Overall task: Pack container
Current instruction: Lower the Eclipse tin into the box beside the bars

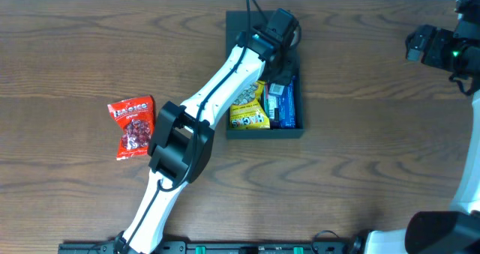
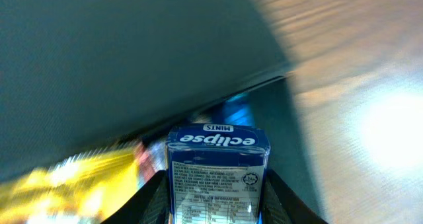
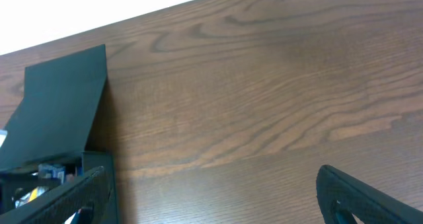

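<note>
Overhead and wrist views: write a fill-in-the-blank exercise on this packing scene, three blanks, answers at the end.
1. The left end effector grips a box labelled Eclipse ____.
2. The packet lying outside the container is ____ in colour.
3. The right end effector is ____ and holds nothing.

Missing words: mints; red; open.
</note>
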Robot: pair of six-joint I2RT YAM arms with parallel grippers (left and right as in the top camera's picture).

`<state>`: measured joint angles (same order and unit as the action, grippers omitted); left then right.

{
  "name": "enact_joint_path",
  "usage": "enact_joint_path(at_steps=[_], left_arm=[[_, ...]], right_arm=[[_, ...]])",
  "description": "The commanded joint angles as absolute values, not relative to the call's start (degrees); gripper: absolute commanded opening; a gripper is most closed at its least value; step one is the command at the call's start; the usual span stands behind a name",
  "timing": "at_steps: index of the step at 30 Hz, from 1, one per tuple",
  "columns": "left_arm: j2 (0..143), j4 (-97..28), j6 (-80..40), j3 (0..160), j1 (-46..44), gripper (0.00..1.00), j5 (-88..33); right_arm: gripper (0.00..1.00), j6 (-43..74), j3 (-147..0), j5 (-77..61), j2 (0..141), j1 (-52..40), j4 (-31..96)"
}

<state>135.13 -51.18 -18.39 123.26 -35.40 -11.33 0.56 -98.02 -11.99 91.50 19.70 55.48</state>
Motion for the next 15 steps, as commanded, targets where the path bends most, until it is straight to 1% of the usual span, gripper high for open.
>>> enact_joint_path(at_steps=[1, 9, 15], left_arm=[[134.4, -53.2, -28.0, 123.3, -35.3, 0.06, -2.5], [134.4, -54.2, -28.6, 123.3, -36.8, 0.06, 0.6], [134.4, -54.4, -29.9, 123.3, -37.1, 0.06, 0.4]], right_arm=[[0.99, -0.5, -97.7, -11.9, 91.6, 20.3, 55.5], [0.99, -0.5, -97.7, -12.3, 92.6, 20.2, 55.5], [0.99, -0.5, -97.7, -12.5, 93.4, 20.2, 55.5]])
